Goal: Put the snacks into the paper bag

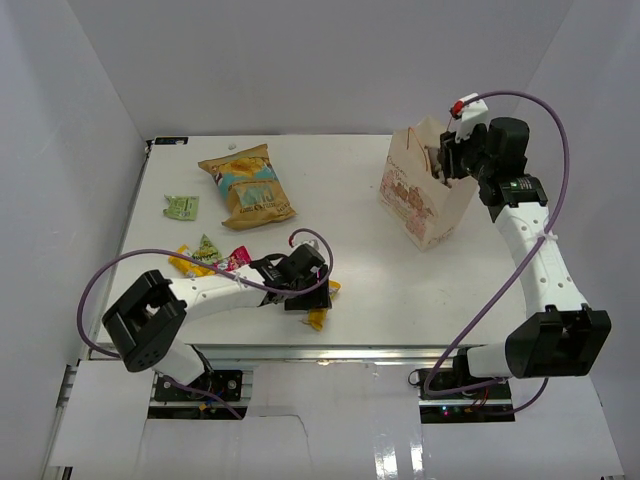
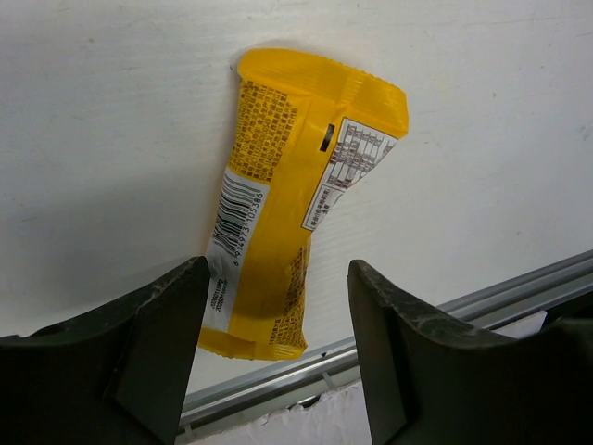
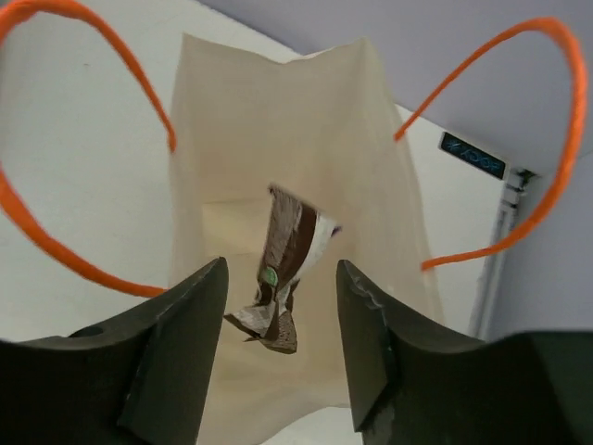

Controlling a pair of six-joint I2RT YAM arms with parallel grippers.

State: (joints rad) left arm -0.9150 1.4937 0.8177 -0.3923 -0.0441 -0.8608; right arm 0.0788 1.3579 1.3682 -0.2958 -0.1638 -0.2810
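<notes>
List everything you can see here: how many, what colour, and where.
paper bag: one, cream with orange handles, upright at far right
dark brown bar: one, inside the paper bag
chip bag: one, tan-gold, far left of centre
green packet: one, left of the chip bag
small packets: about three, yellow, green, pink, beside the left arm
yellow packet: one, near edge, below left gripper
left gripper: one, black, open
right gripper: one, black, open over paper bag
</notes>
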